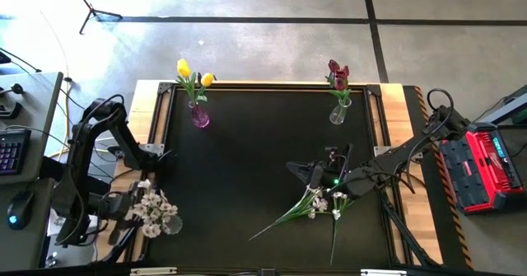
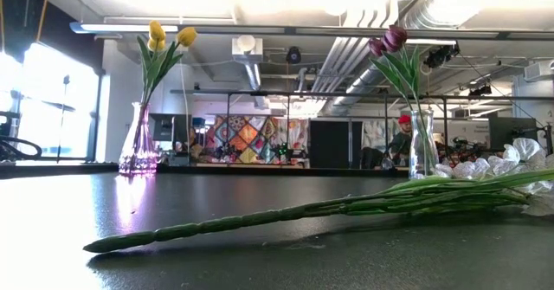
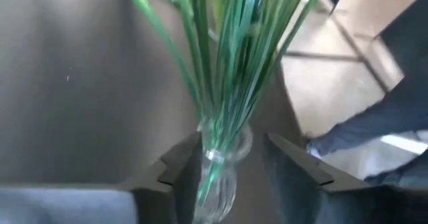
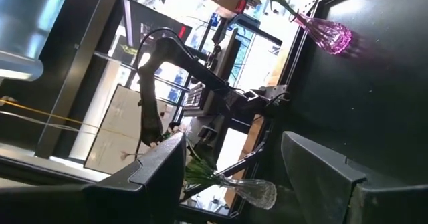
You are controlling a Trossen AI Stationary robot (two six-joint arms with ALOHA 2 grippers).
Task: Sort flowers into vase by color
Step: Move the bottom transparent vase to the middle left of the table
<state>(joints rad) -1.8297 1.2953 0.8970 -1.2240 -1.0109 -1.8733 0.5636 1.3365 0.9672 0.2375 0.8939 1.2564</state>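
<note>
The left gripper [image 3: 231, 167] stands spread around the clear vase [image 3: 221, 177] of white sprays [image 1: 155, 210], near left, fingers clear of the glass. The right gripper [image 1: 317, 173] gapes empty above loose white sprays [image 1: 325, 202]. Three vases; two yellow tulips [image 1: 193, 74], far left.

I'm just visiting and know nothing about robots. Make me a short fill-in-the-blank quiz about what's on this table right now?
1. The yellow tulips stand in a ____ vase.
2. The red tulips stand in a ____ glass vase.
3. The left gripper has its fingers on either side of the vase holding the ____ blossoms.
4. Below the right gripper, the loose white flowers are ____ on the table.

Missing words: purple; clear; white; lying
</note>
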